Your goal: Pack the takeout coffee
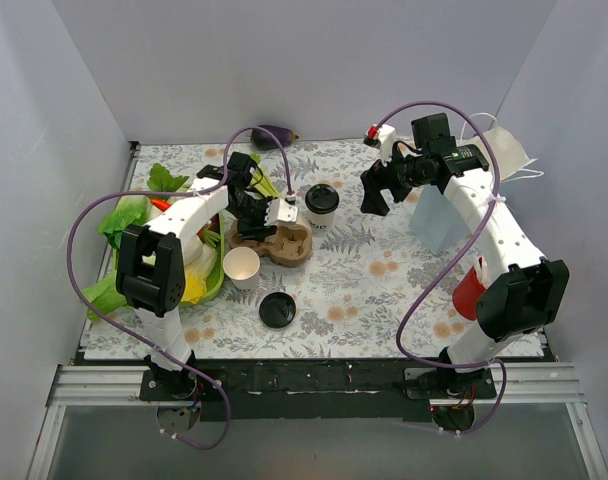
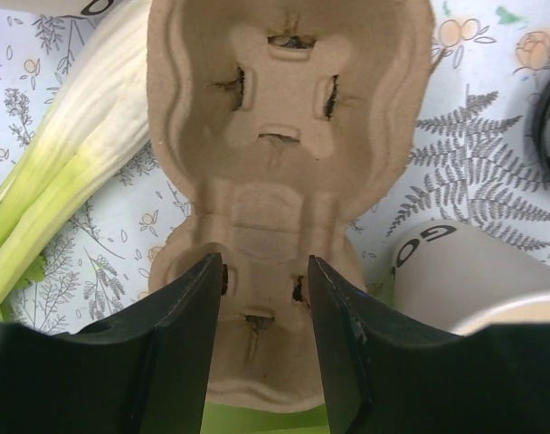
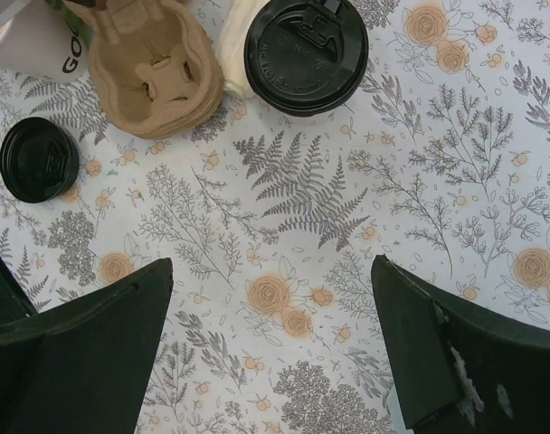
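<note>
The takeout coffee [image 1: 321, 203], a white cup with a black dome lid, stands upright on the floral mat just right of a brown cardboard cup carrier [image 1: 280, 243]. In the right wrist view the coffee's lid [image 3: 306, 52] is at the top, with the carrier [image 3: 157, 68] to its left. My left gripper [image 1: 275, 214] hovers over the carrier's near pocket [image 2: 257, 163], its jaws [image 2: 264, 271] open and empty. My right gripper [image 1: 376, 196] is wide open [image 3: 270, 271] above bare mat, right of the coffee and apart from it.
A lidless white cup [image 1: 242, 267] and a loose black lid [image 1: 277, 310] lie in front of the carrier. Leafy vegetables [image 1: 134, 215] and a leek [image 2: 67, 172] lie at the left. An eggplant [image 1: 274, 135] is at the back; a pale bag [image 1: 439, 215] and a red object [image 1: 469, 290] are at the right.
</note>
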